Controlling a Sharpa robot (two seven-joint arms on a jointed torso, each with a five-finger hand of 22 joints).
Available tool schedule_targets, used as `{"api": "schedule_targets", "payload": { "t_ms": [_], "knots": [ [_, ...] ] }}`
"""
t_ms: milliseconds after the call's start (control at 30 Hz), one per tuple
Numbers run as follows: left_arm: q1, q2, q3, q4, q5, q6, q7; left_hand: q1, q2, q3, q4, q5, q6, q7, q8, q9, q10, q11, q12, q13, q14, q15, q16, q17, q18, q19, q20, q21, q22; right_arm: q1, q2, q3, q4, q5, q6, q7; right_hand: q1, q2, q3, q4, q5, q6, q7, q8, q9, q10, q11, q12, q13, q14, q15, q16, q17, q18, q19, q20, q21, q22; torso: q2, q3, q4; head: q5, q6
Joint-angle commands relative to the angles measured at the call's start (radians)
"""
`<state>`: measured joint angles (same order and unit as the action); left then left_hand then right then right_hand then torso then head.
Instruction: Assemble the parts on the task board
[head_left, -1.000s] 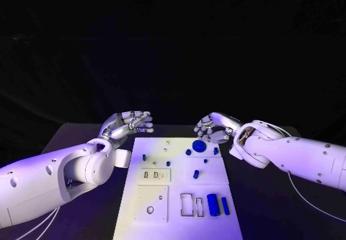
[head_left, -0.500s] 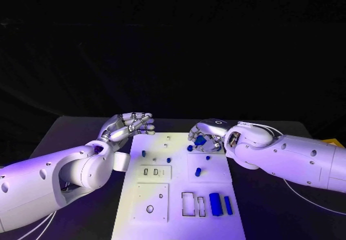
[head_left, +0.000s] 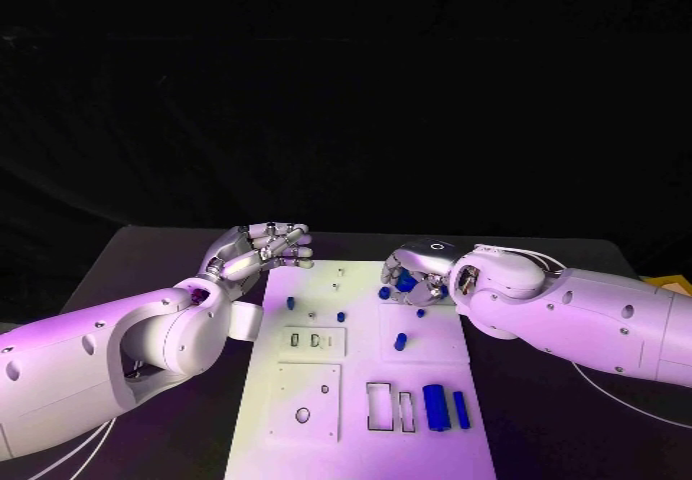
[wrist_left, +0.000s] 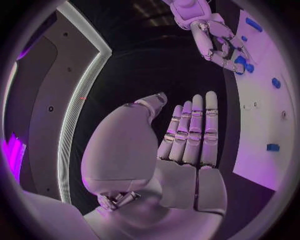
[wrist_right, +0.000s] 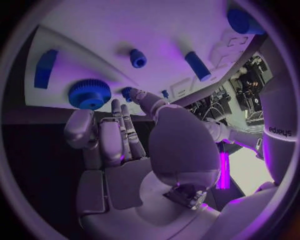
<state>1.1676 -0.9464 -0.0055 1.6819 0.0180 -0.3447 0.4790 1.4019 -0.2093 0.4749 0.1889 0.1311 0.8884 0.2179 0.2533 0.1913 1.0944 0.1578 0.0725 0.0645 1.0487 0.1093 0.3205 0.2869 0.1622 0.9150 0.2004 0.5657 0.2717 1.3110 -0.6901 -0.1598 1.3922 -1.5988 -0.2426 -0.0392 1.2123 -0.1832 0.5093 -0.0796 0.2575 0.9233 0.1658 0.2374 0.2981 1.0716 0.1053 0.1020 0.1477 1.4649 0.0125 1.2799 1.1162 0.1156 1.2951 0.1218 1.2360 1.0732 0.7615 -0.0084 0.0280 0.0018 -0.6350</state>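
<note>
Right hand (head_left: 414, 272) has lowered, fingers curled around one blue gear (wrist_right: 90, 94); left hand (head_left: 260, 250) open-fingered.

Head camera overhead, wrists close (task board (head_left: 361, 370) shared)

The board (head_left: 361, 400) is white, and the parts on it are blue: a gear (wrist_right: 89, 94) at the far right, small pegs (head_left: 400, 341) in the middle, two bars (head_left: 434, 407) near right. The table (head_left: 144, 270) is black. Both hands, left (head_left: 260, 250) and right (head_left: 415, 272), are silver on white arms (head_left: 116, 350).
</note>
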Motion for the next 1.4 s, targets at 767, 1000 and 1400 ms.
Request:
{"api": "schedule_targets", "payload": {
  "t_ms": [767,1000,1400],
  "knots": [
    [0.003,0.003,0.001,0.002,0.012,0.037,0.004,-0.013,-0.001,-0.002,-0.004,-0.004,-0.010,0.000,-0.009,0.002,-0.015,0.005,-0.010,0.000,-0.008,0.001,-0.005,0.006,0.015,-0.009,0.001,0.009,0.005,-0.002,0.029,0.000,-0.014,-0.027,0.009,-0.021,0.003,0.009,0.027,0.028,-0.009,0.019,-0.002,0.008,0.019,0.033,-0.005,0.039,0.010,0.043,0.006,0.071,0.064,-0.030,0.048,0.001,0.073,0.096,0.011,0.0018,0.0028,0.005,-0.008],
    [0.004,0.002,0.001,0.002,0.013,0.037,0.002,-0.013,-0.001,-0.002,-0.004,-0.004,-0.010,0.000,-0.009,0.002,-0.015,0.005,-0.010,0.000,-0.008,0.001,-0.005,0.006,0.015,-0.009,0.001,0.009,0.005,-0.003,0.034,0.000,-0.021,-0.025,0.020,-0.022,0.015,0.022,0.046,0.031,-0.015,0.041,-0.009,0.021,0.032,0.051,-0.011,0.050,0.012,0.042,0.001,0.084,0.072,-0.034,0.059,-0.003,0.093,0.124,0.010,0.0013,0.0031,0.005,-0.009],
    [0.005,0.001,0.001,0.002,0.013,0.038,-0.001,-0.013,0.001,-0.002,-0.005,-0.003,-0.010,0.000,-0.009,0.002,-0.017,0.005,-0.010,0.000,-0.007,0.001,-0.004,0.008,0.016,-0.011,0.001,0.011,0.007,-0.006,0.041,0.000,-0.024,-0.021,0.014,-0.018,0.032,0.045,0.073,0.033,-0.046,0.073,-0.021,0.045,0.060,0.074,-0.022,0.059,0.012,0.043,-0.007,0.101,0.085,-0.040,0.072,-0.010,0.116,0.159,0.012,0.0014,0.0021,0.004,-0.012]
  ]
}}
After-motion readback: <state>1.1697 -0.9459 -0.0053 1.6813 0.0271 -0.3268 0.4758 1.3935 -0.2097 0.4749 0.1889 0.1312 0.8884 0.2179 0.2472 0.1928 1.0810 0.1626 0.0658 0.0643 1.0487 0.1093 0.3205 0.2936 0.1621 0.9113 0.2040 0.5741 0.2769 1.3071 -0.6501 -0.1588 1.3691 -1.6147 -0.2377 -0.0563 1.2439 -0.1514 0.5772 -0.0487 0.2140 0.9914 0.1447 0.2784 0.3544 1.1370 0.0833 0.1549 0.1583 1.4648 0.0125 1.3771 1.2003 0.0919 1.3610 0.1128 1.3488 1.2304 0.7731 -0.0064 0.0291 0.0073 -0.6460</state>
